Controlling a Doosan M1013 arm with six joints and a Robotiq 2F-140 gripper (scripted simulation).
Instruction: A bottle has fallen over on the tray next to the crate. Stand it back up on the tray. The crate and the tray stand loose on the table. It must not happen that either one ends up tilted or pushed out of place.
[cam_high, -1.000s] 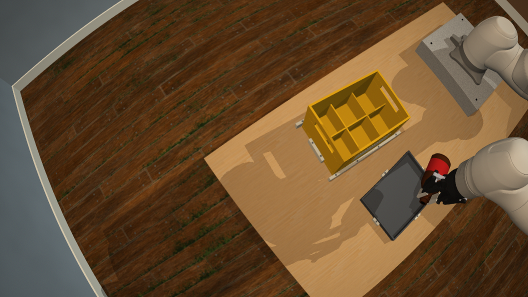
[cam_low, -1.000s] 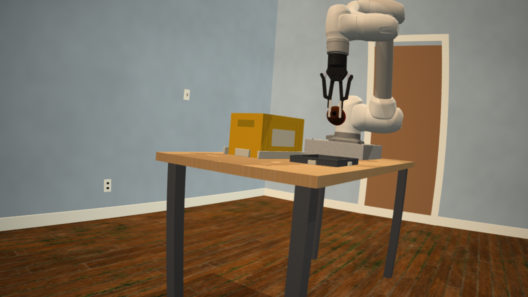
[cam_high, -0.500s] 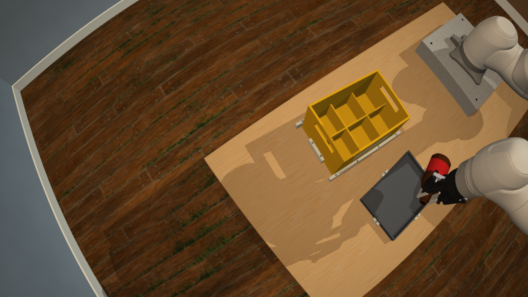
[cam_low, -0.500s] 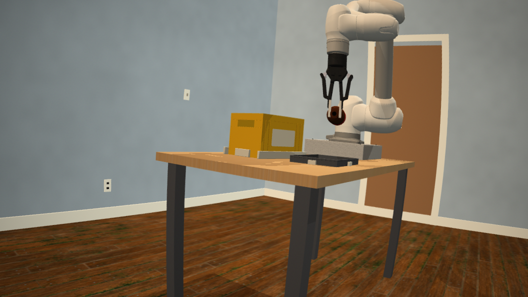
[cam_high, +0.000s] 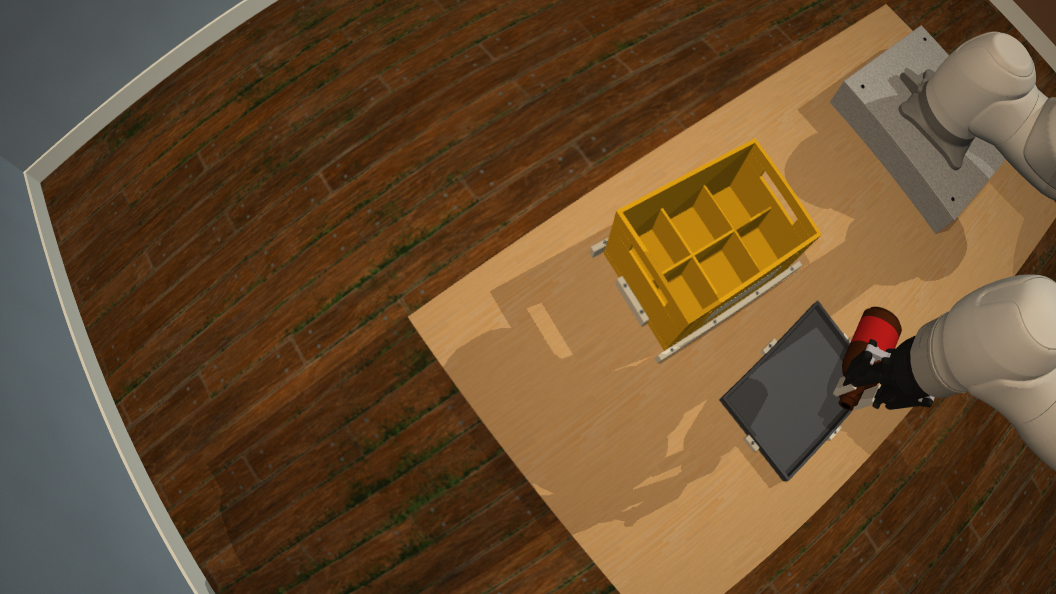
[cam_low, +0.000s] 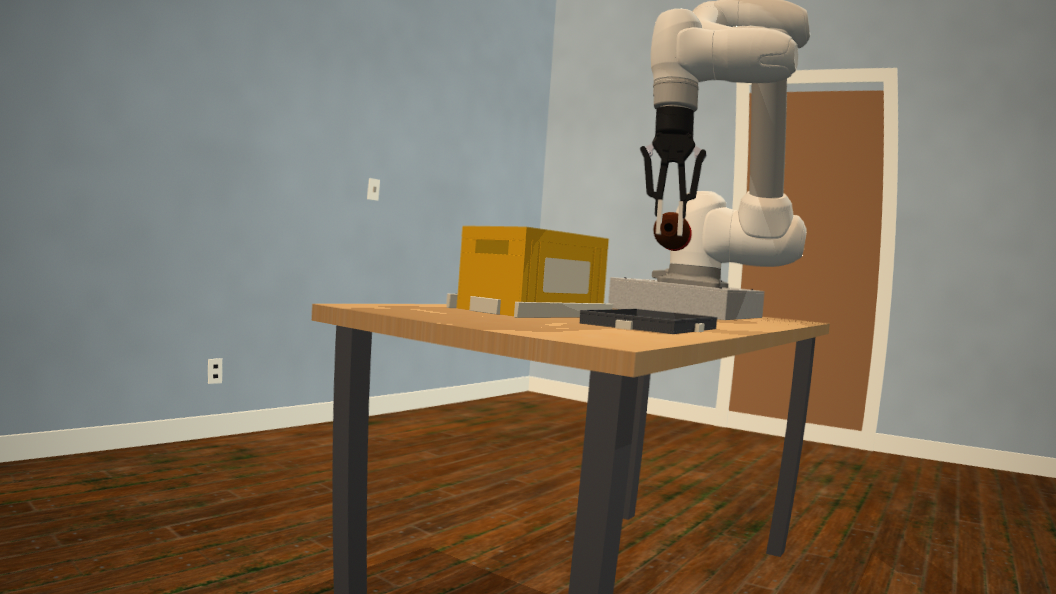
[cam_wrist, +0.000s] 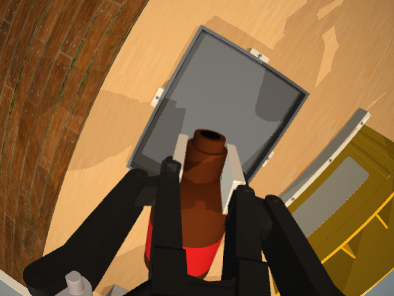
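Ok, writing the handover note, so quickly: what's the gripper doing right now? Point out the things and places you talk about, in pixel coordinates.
Gripper (cam_high: 860, 376) (cam_low: 669, 225) (cam_wrist: 204, 153): closed on the neck of the brown bottle (cam_high: 876, 332) (cam_low: 670, 242) (cam_wrist: 201, 210), held lying roughly sideways above the table.
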